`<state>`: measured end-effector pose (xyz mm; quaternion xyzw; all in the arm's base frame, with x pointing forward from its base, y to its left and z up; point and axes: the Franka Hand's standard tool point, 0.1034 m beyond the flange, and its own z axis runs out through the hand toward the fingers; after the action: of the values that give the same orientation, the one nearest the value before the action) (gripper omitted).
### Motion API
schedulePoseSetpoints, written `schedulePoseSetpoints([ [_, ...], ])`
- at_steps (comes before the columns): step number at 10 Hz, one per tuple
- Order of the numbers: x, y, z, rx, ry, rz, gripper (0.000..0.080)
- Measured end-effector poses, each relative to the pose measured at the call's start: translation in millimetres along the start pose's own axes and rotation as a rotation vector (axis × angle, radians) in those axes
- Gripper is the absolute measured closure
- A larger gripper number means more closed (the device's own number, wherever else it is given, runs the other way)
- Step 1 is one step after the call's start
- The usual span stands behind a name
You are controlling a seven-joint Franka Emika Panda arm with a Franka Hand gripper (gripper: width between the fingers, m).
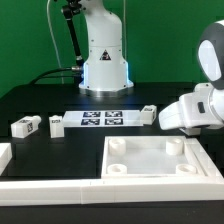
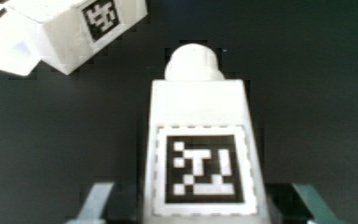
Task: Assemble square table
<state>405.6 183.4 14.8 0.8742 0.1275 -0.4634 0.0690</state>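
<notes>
Black table (image 1: 40,100) carries the square table top (image 1: 150,160) at its near edge. Pincer (image 2: 202,203) straddles a tagged leg (image 2: 202,120); it is clamped. Keep both fingers (image 2: 101,200) closed while lifting toward a corner socket (image 1: 119,169).

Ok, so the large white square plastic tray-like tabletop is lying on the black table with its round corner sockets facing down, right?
Not quite. The large white square plastic tray-like tabletop lies on the black table with its round corner sockets facing up, not down; the exterior view shows their open tops.
</notes>
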Motion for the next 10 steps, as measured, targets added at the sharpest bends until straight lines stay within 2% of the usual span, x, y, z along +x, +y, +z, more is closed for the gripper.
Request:
schedulePoseSetpoints([
  [1,-13.3,13.5,-23.1,0.008,0.014,-0.027,0.0509],
  [2,-26.4,28.2,-38.0,0.017,0.037,-0.031,0.0509],
  [3,-38.3,38.1,-44.5,0.017,0.046,-0.028,0.0509],
  [4,-45.3,39.8,-45.4,0.014,0.072,-0.025,0.0509],
  [5,-44.5,38.2,-43.2,0.014,0.076,-0.027,0.0509],
  [7,-32.5,39.8,-55.6,0.021,0.241,-0.026,0.0509],
  [8,-35.9,49.3,-65.3,0.024,0.290,-0.051,0.0509],
  [10,-45.4,75.7,-124.2,0.031,0.405,-0.060,0.0509],
])
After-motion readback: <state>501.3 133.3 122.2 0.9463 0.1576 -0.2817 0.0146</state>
